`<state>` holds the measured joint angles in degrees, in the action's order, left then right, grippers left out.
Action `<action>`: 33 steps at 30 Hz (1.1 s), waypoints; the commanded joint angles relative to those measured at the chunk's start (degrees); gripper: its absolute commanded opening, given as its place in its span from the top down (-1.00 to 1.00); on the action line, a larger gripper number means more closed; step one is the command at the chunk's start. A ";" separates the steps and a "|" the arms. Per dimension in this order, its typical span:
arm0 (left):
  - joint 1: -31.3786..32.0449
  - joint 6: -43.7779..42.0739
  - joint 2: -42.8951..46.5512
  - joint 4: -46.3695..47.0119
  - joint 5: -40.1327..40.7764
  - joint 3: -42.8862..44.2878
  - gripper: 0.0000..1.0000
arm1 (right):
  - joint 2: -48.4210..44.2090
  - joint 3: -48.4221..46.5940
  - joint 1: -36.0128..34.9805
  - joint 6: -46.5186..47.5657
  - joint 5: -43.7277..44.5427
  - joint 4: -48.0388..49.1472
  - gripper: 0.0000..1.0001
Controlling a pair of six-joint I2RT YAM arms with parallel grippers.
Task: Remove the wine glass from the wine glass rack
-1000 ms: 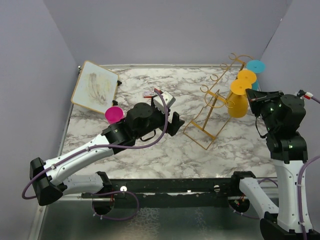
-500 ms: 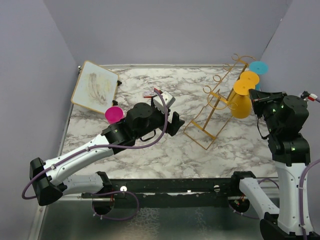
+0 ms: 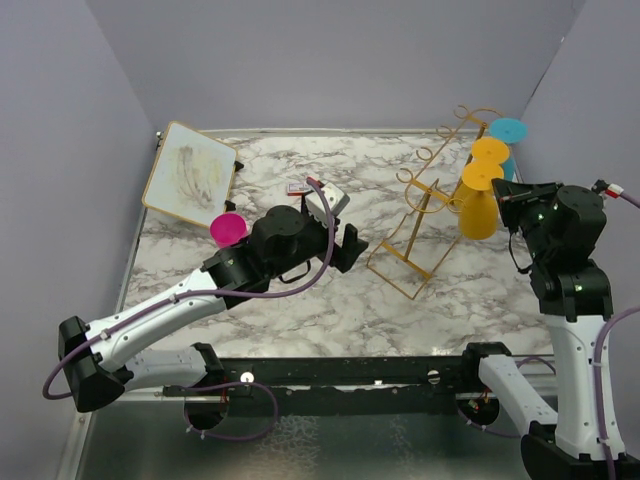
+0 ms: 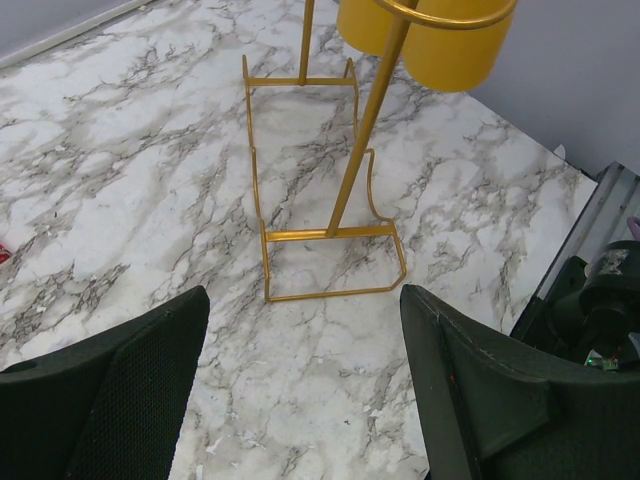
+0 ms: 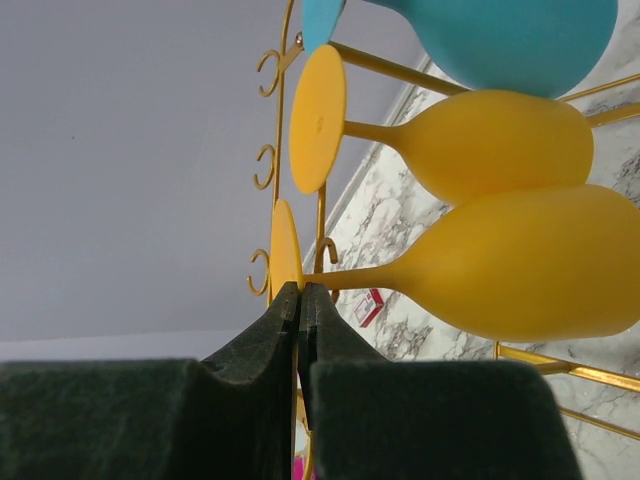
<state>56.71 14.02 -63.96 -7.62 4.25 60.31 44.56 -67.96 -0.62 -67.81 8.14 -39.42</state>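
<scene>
We see the right gripper (image 5: 300, 290) with its fingers pressed together on the thin foot of the nearest yellow wine glass (image 5: 520, 265). In the right wrist view a yellow sliver runs down between the two black fingers, so we read this as a pinch on that foot. The glass hangs foot up and bowl down at the right side of the wine glass rack (image 4: 356, 160), close against its gold wires; we cannot tell whether its stem sits in a hook. Just beyond it on the same side hang a second yellow glass (image 5: 490, 135) and then a teal glass (image 5: 510, 35), the farthest back. The rack stands on the marble table (image 4: 130, 180), right of centre, its ladder frame slanting up toward the back wall. The left gripper (image 4: 303, 295) hovers above the table to the rack's left, its jaws spread wide and holding nothing, facing the rack's base. Farther left, a magenta cup (image 3: 228, 229) sits just beside the left arm, and a framed board (image 3: 190, 172) lies near the far left corner.
</scene>
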 commanded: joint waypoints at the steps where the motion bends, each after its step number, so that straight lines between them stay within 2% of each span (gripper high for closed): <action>1: 0.07 -0.05 1.81 0.03 0.35 1.24 -0.59 | -0.55 0.07 0.27 0.51 1.44 1.68 0.97; 14: 0.06 -0.05 2.10 -1.23 0.32 1.68 -0.59 | -3.65 -4.03 0.27 4.12 3.10 -2.59 0.97; 19: 0.05 -0.05 2.97 -1.43 0.50 1.73 -0.60 | -6.82 -7.89 0.27 12.86 2.97 -4.44 0.97; 21: 0.07 -0.05 3.23 -1.45 0.42 2.08 -0.60 | -8.70 -9.56 0.27 18.64 3.12 -4.54 0.97; 23: 0.07 -0.06 3.29 -1.53 0.41 2.59 -0.60 | -11.34 -9.25 0.27 27.20 2.16 -0.39 0.97; 27: 0.07 -0.12 3.19 -1.67 -0.52 4.31 -0.60 | -17.77 -2.52 0.27 48.91 -7.50 19.81 0.97; 29: 0.07 -0.33 2.84 -2.24 -1.23 5.76 -0.60 | -19.43 -0.12 0.27 58.18 -17.85 29.78 0.97; 31: 0.08 -0.69 2.63 -3.32 -1.95 7.91 -0.60 | -19.10 0.18 0.27 66.93 -30.18 33.93 0.97; 33: 0.01 -0.62 2.51 -4.40 -2.92 10.39 -0.60 | -17.70 -1.10 0.27 75.44 -42.66 34.18 0.97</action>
<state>56.71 13.96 -61.93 -10.35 3.88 65.41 25.02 -68.97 -0.60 -16.14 -7.97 -17.72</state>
